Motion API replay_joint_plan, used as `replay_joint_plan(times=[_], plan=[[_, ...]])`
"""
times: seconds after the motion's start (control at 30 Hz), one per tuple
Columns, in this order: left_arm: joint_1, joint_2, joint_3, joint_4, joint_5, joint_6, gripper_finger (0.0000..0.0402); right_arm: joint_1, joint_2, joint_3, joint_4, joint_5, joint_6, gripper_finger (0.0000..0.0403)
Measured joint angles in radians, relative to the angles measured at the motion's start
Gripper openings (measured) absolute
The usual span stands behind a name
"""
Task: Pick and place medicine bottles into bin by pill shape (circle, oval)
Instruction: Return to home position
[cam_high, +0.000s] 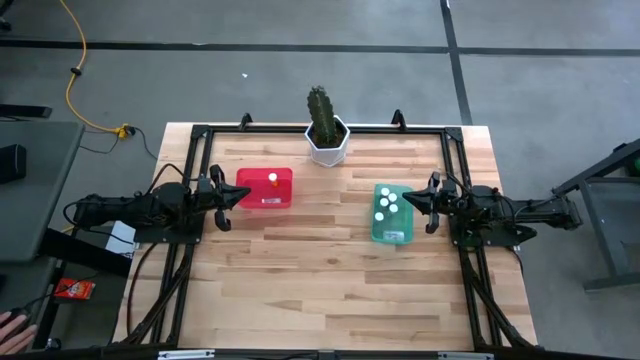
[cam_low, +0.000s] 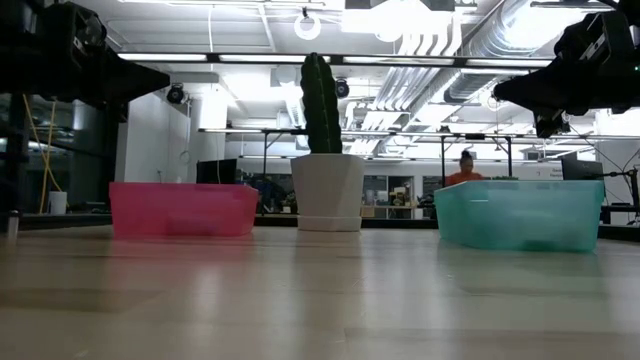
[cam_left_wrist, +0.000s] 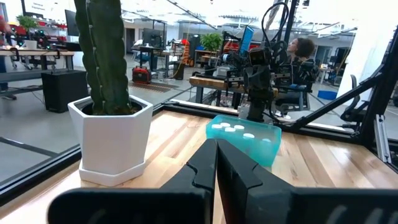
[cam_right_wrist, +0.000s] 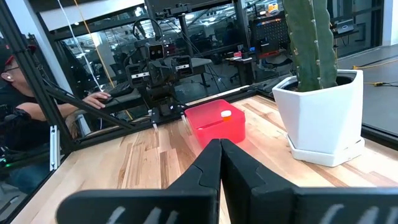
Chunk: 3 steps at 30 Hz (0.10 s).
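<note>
One medicine bottle with a white cap and orange body stands in the red bin at the table's left. Several white-capped bottles stand in the teal bin at the right. My left gripper is shut, held level above the table just left of the red bin, with nothing in it. My right gripper is shut and empty too, level beside the teal bin's right side. In the wrist views each gripper's fingers lie together.
A white hexagonal pot with a tall green cactus stands at the far edge's middle, between the bins. A black frame runs along the table's far and side edges. The wooden near half of the table is bare. People sit beyond the table.
</note>
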Motion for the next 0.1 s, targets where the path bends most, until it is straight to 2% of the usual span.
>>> replay_joint_plan(times=[0.1], plan=[[0.000, 0.000, 0.000, 0.000, 0.000, 0.000, 0.0003, 0.000, 0.000, 0.000, 0.000, 0.000, 0.000, 0.0000]])
